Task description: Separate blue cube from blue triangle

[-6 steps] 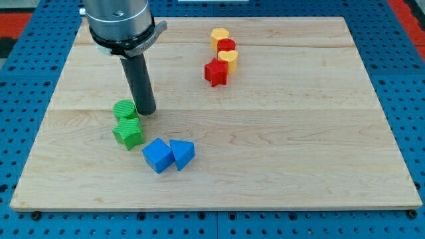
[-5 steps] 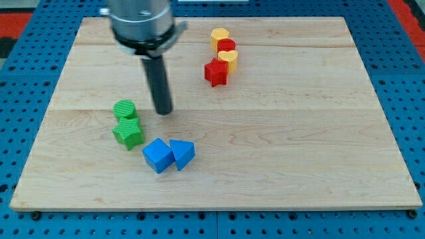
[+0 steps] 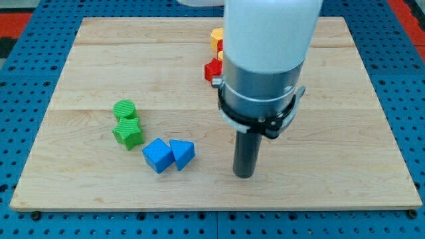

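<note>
The blue cube (image 3: 157, 155) lies near the view's bottom, left of centre, and touches the blue triangle (image 3: 182, 153) on its right side. My tip (image 3: 244, 174) rests on the board to the right of the blue triangle, about a block and a half's width away, slightly lower in the view. It touches no block.
A green cylinder (image 3: 124, 109) and a green star (image 3: 128, 132) sit left of and above the blue pair. A red star (image 3: 212, 69) and a yellow block (image 3: 216, 36) show at the view's top, partly hidden by the arm. The wooden board (image 3: 345, 133) ends near the view's bottom.
My tip has moved from beside the green cylinder to the right and toward the view's bottom, past the blue pair. The blocks have not moved.
</note>
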### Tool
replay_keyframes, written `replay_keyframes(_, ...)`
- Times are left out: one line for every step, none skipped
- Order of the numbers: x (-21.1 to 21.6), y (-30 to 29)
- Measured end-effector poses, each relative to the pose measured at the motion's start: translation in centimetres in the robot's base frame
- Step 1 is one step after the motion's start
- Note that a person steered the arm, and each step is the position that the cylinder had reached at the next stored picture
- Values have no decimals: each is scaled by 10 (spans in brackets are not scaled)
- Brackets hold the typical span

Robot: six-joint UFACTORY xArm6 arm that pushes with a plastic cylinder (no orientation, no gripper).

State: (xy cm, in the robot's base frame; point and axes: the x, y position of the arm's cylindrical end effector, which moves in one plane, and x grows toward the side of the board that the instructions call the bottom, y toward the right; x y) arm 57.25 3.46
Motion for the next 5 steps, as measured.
replay_keyframes(2, -40)
replay_keyframes(-2, -95)
replay_keyframes(-3, -131)
replay_keyframes(-3, -171)
replay_keyframes(-1, -186)
